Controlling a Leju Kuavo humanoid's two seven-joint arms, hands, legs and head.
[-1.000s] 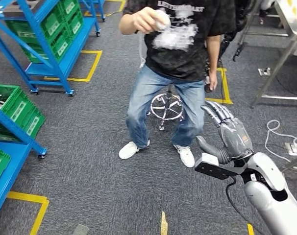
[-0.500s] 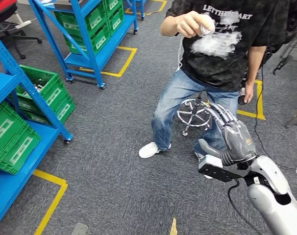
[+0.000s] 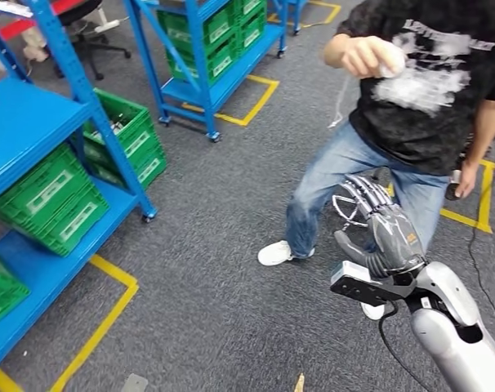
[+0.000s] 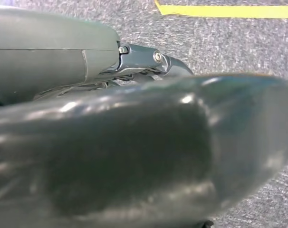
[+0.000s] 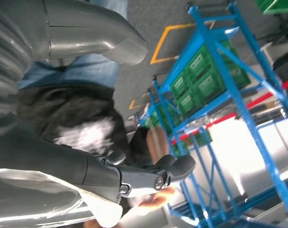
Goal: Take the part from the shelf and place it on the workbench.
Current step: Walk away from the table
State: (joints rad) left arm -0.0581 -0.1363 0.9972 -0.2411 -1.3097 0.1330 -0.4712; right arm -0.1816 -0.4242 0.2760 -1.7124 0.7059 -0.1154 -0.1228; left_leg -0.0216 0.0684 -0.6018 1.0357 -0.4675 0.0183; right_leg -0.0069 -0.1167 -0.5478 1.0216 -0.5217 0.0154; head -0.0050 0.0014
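Head view has swung leftward over the last second: the whole picture has shifted, so this is the camera turning with the robot and not things sliding about. The near blue shelf point(image 3: 29, 131), which sat at the picture's edge at 9 o'clock a second ago, now fills the span from 8 to 10 o'clock, with its green crates point(image 3: 51, 200) in plain sight, and a second blue rack point(image 3: 214, 49) with more crates stands at 12 o'clock. The person point(image 3: 417, 106) in the dark shirt and jeans, at centre a second ago, now sits toward 2 o'clock, holding a small white thing point(image 3: 390, 61) in one raised hand; what it is I cannot tell. The right robot hand point(image 3: 384, 233) keeps its place at 4 o'clock in the frame, raised in front of the body, fingers stretched forward and apart from the thumb, with nothing in it; the right wrist view shows the same spread fingers point(image 5: 171, 168) against the racks and the person. The left robot hand point(image 4: 99, 142) shows in its wrist view too close and blurred to say how its fingers lie, over grey carpet. The part itself I cannot pick out: something small lies in the crate point(image 3: 118, 126) at about 10 o'clock, too small to name. No worktop is in sight. My reading is that the turn brings the shelf within the robot's front, which suits going to fetch a part, though an empty right hand would equally suit a robot that has already delivered one.
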